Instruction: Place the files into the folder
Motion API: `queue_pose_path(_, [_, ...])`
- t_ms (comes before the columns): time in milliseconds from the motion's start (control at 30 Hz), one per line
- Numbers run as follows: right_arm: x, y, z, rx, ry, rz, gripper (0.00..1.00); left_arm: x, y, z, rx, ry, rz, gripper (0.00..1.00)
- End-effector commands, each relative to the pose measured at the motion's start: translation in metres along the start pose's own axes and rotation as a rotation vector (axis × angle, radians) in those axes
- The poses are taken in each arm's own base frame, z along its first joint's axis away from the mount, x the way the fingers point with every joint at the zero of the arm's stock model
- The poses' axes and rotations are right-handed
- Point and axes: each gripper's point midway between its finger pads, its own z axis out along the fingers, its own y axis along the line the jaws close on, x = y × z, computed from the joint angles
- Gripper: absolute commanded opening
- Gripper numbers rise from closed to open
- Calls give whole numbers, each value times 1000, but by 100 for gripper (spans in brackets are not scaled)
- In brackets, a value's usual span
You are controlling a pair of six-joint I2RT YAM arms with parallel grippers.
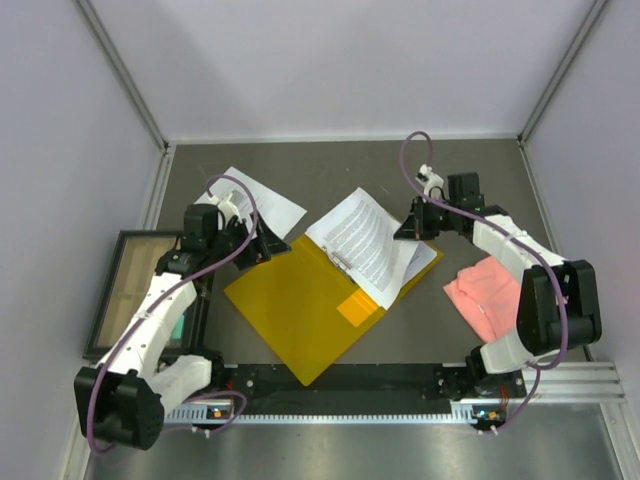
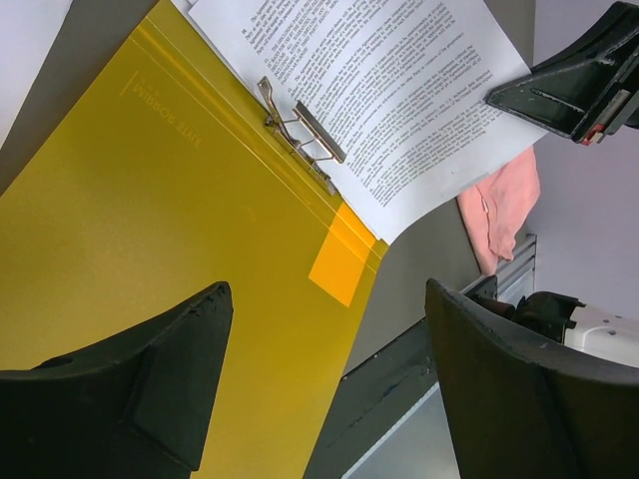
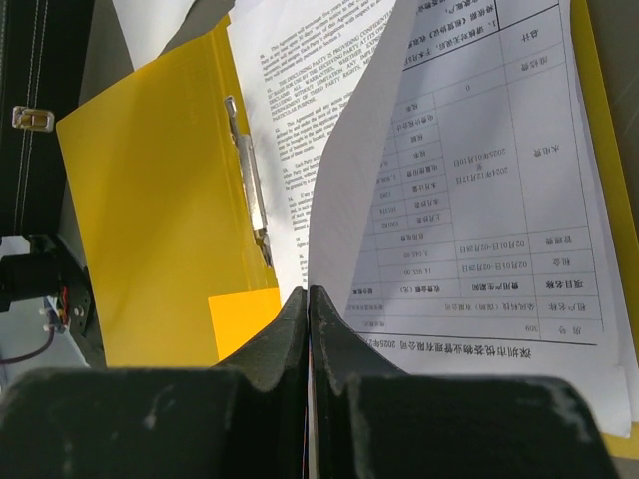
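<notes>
Your right gripper (image 3: 308,299) is pinched shut on the near edge of the top sheet (image 3: 344,190). That sheet curls up off the files (image 1: 365,245), which lie on the right half of the open folder (image 1: 290,310).

The relation that matters is the clip (image 2: 300,130). It lies along the spine, left of your pinch in the right wrist view, with its long axis parallel to the sheets' long edges. I judge, then, that the paper has to go sideways toward the spine, not along it. The right arm is the nearer one for that.

Your left gripper (image 2: 327,299) is spread wide and holds nothing, hovering over the bare left cover.

One loose sheet (image 1: 262,200) lies on the table outside the folder, behind the left arm — that arm is much the nearer to it and covers part of it.

Hard to make out:
- whether the clip bears on the paper's edge or merely sits beside it
- whether you hold one sheet or more
- how squarely the stack sits, since it covers most of the right half
</notes>
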Motion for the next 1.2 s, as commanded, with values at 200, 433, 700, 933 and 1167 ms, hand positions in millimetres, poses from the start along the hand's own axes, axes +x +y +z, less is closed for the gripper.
queue_pose_path(200, [-33, 2, 4, 25, -87, -44, 0, -7, -12, -3, 35, -32, 39, 82])
queue_pose_path(433, [-29, -2, 14, 6, -83, 7, 0, -7, -15, -6, 43, -36, 48, 82])
queue_pose_path(700, [-17, -6, 9, 33, -29, -39, 0, -4, -12, -5, 35, -27, 42, 82])
queue_pose_path(933, [-14, -10, 11, 43, -5, -28, 1, -4, -15, -5, 42, -23, 46, 82])
queue_pose_path(1167, [-17, -30, 11, 221, 2, -28, 48, -4, -14, -5, 37, -25, 39, 82])
